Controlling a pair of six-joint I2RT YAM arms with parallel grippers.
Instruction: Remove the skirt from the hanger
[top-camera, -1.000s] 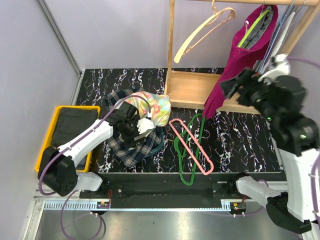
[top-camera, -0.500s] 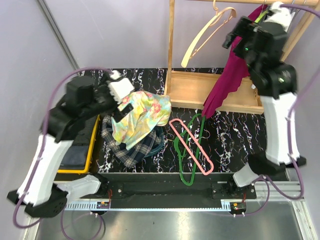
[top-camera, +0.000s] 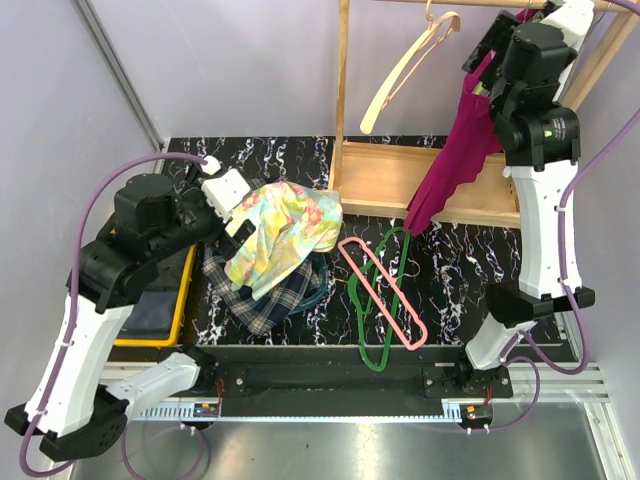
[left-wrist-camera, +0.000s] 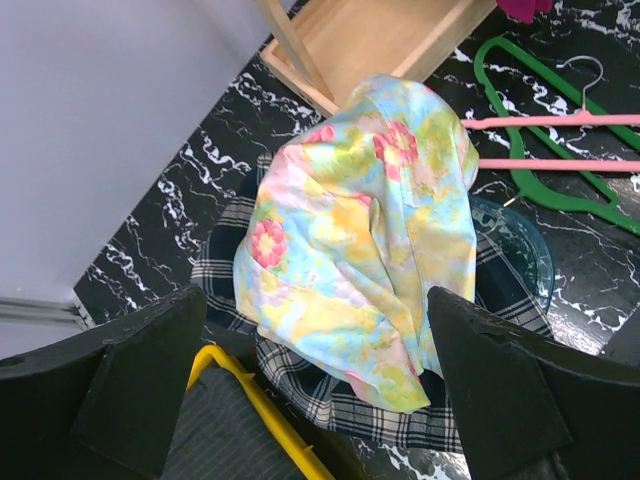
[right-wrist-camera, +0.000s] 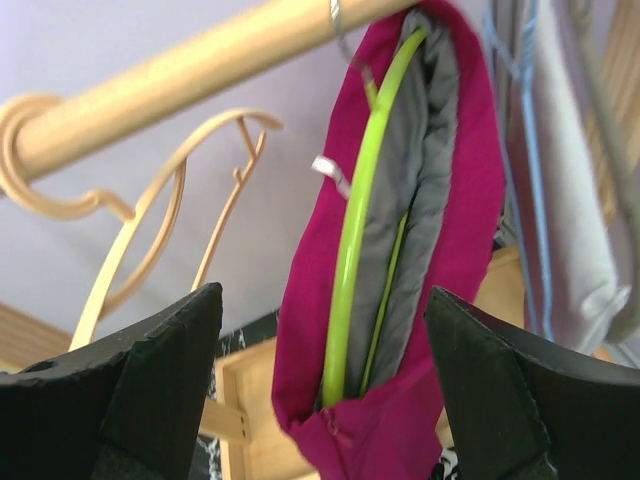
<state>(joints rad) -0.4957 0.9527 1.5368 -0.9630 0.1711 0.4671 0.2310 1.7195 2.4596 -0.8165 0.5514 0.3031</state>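
1. A plaid cloth lies in a loose heap on the counter (top-camera: 480, 280), toward its left edge and close to the near edge. A floral garment (top-camera: 285, 235) is draped over most of it.
2. A green hanger (top-camera: 376, 366) lies flat near the middle of the near edge, crossed by a pink hanger (left-wrist-camera: 560, 121). No plaid cloth is on it.
3. A dark teal curved piece shows at the plaid cloth's right side. I cannot tell what it is.
4. The left claw (left-wrist-camera: 315, 292) hangs released above the heap, grasping nothing.
5. The right claw (right-wrist-camera: 322, 292) is also released. It is raised above the far right corner and faces the magenta skirt (right-wrist-camera: 470, 200) on its lime hanger (right-wrist-camera: 350, 250).
6. Judged from this, the skirt is still on its hanger and has yet to be removed.
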